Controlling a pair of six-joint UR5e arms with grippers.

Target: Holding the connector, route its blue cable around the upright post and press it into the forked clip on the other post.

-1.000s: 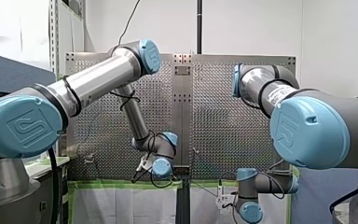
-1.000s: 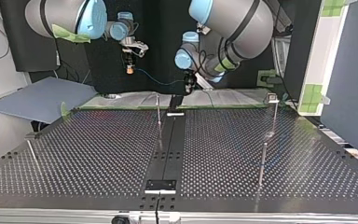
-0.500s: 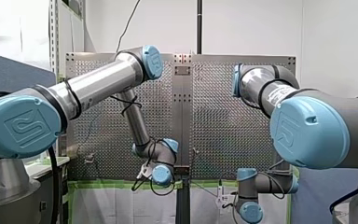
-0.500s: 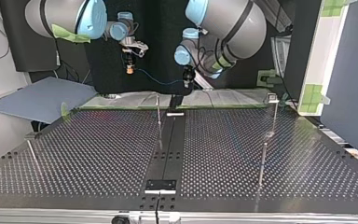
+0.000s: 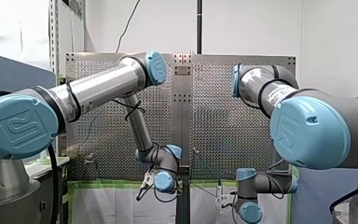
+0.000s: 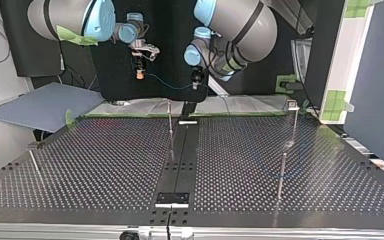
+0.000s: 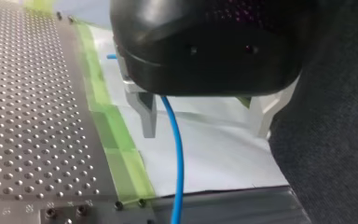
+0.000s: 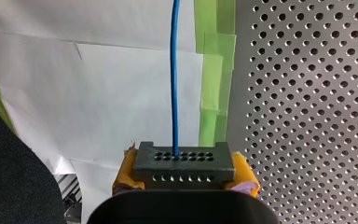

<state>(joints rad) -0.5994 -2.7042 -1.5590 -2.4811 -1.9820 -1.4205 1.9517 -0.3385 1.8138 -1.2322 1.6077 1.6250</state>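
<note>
**Right wrist view.** The right gripper [image 8: 182, 173] has its yellow pads [image 8: 127, 175] clamped on the two ends of the dark, multi-hole connector [image 8: 182, 163]. The blue cable [image 8: 174, 70] leaves one hole of the connector. It runs straight ahead over white paper [image 8: 98, 93] and alongside a strip of green tape [image 8: 214, 70] at the edge of the perforated bench [image 8: 317, 93].

**Left wrist view.** The left gripper [image 7: 204, 119] has its metal fingers [image 7: 147, 114] standing apart. The blue cable passes between them, close to one finger. Whether it touches that finger cannot be told.

**Top view.** Both grippers hang above the far edge of the bench, the right gripper at the view's left of the left gripper. The cable sags between them. A thin upright post [image 6: 170, 122] stands on the bench just in front of them, beside the dark centre strip. A second post [image 6: 294, 125], at the view's right, carries a small head [image 6: 292, 104] that may be the forked clip, though it is too small to confirm. The cable is clear of both posts.
</note>
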